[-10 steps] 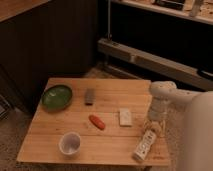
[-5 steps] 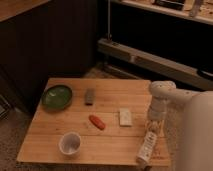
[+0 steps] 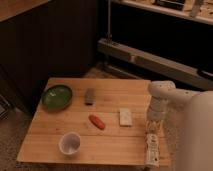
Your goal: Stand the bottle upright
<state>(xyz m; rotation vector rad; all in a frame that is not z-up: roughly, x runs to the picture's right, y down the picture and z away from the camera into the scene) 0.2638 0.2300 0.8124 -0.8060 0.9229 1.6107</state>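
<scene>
The bottle (image 3: 152, 148) is slim and white with a dark-printed label. It lies on its side at the front right corner of the wooden table (image 3: 100, 142), its length running toward the front edge. My gripper (image 3: 153, 127) hangs from the white arm just above the bottle's far end, close to it or touching it. The arm comes in from the right.
On the table are a green bowl (image 3: 56, 96) at the left, a dark flat block (image 3: 90, 95), an orange item (image 3: 97, 121) in the middle, a small white rectangular block (image 3: 125, 117) and a white cup (image 3: 70, 143) near the front. Dark cabinets and a shelf stand behind.
</scene>
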